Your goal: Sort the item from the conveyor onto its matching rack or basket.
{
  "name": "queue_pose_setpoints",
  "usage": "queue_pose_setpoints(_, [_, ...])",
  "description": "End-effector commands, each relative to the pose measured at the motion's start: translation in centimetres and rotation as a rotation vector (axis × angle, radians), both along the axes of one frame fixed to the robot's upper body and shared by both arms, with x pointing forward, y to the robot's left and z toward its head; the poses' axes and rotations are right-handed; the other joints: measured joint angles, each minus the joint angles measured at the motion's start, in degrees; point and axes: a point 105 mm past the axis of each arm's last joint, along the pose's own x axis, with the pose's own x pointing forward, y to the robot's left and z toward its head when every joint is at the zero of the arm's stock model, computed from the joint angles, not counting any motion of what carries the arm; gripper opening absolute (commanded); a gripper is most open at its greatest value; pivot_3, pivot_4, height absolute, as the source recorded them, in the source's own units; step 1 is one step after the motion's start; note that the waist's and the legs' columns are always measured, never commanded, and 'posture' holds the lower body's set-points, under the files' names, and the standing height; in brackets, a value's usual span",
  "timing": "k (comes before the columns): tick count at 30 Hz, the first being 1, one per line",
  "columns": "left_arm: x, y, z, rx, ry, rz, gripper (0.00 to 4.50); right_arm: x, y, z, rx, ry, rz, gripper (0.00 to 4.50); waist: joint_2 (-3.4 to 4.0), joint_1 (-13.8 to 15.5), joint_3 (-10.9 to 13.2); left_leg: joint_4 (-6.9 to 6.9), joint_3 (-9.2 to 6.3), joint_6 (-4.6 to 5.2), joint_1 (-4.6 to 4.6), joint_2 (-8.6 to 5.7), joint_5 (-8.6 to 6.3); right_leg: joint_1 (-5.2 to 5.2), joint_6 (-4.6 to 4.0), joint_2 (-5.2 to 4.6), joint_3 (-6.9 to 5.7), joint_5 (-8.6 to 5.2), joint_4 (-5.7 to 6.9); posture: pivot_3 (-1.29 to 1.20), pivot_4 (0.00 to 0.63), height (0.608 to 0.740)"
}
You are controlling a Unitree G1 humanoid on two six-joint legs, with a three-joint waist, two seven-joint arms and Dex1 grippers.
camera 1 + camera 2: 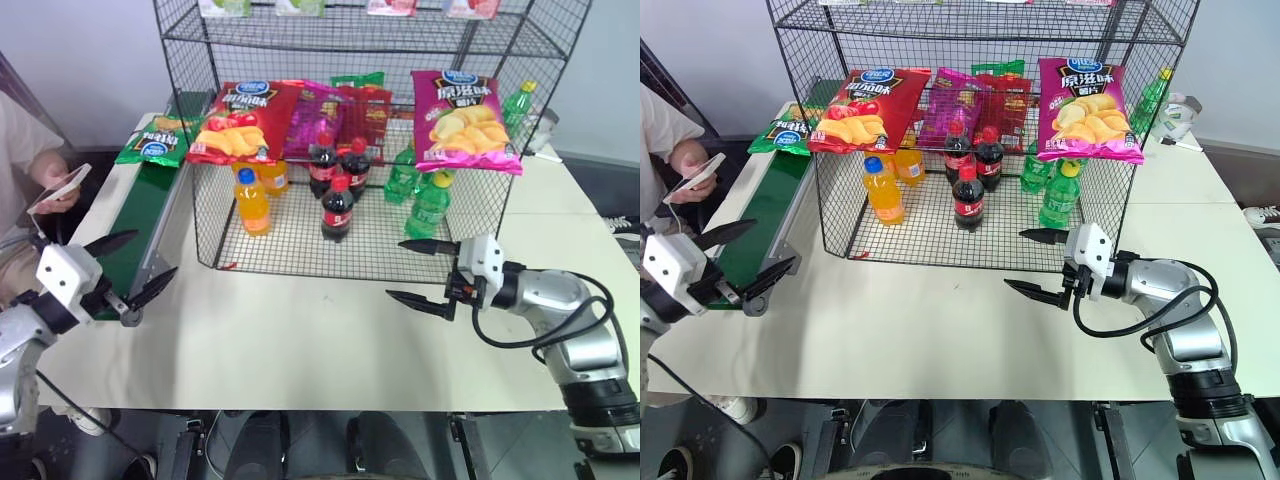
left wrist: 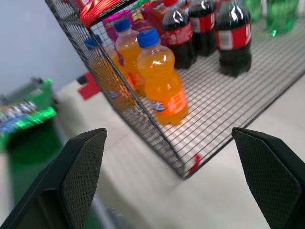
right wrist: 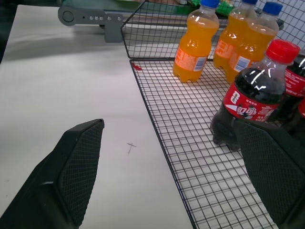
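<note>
The left tool [image 1: 128, 268] hangs with its two fingers spread wide and nothing between them, low beside the near end of the conveyor [image 1: 140, 215], pointing across toward the rack [image 1: 360, 130]. The right tool [image 1: 425, 272] is likewise wide open and empty, just above the tabletop [image 1: 300, 340] before the rack's front edge, aimed inward (its fingertips look close to the wire, though I cannot tell whether they touch).

The green bag [image 1: 155, 140] lies flat on the far stretch of the belt, well apart from both tools and beside the rack's left wall. It probably sits there because the belt is meant to carry it toward the left tool, which seems to wait open at the receiving end.

On the rack, a red bag [image 1: 238, 122] and a magenta bag [image 1: 462, 120] lean over the front of the middle tier; orange bottles [image 1: 253, 202], cola bottles [image 1: 338, 210] and green bottles [image 1: 428, 205] stand on the bottom grid. A person's hand [image 1: 55, 180] holds a phone left of the conveyor.

Open room is the bare tabletop between the tools. The left side is hemmed in by the belt's rail and the rack's corner, so a lift from the belt likely has to clear that wire edge.
</note>
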Motion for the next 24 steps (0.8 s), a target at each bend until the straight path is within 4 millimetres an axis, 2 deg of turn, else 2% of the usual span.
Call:
queue_pose_setpoints(1, [-1.2,1.7,1.2,0.202,-0.129,0.063,4.5,-0.2,1.4,0.9,0.026,-0.034,0.05,4.47,-0.01,-0.1,0.0,-0.01,0.0,0.0,0.0,0.01,0.0,0.0,0.0,0.01,0.0,0.0,0.0,0.0,0.15,0.739])
queue_pose_setpoints(6, [-1.9,3.6,0.6,0.486,-0.218,0.145,4.5,-0.4,2.8,1.1,0.051,-0.022,0.1,4.47,-0.01,0.1,0.0,-0.01,0.02,0.0,-0.01,0.0,0.0,-0.01,0.0,-0.02,0.0,0.0,0.0,0.0,0.15,0.739])
queue_pose_setpoints(15, [-3.0,6.8,-0.3,0.651,-0.263,0.298,4.5,-1.4,6.0,1.3,0.079,0.033,0.237,4.47,-0.06,0.0,0.0,-0.02,0.03,0.01,-0.02,0.0,-0.01,-0.06,0.0,-0.04,-0.01,0.0,0.02,0.0,0.15,0.739])
queue_pose_setpoints(24, [-5.3,7.8,-2.0,0.736,-0.242,0.344,4.5,-1.6,6.2,1.2,0.071,0.064,0.265,4.47,-0.1,-0.1,-0.1,-0.04,0.02,0.01,-0.06,0.02,-0.01,-0.11,0.0,-0.06,-0.02,0.0,0.03,0.0,0.15,0.739])
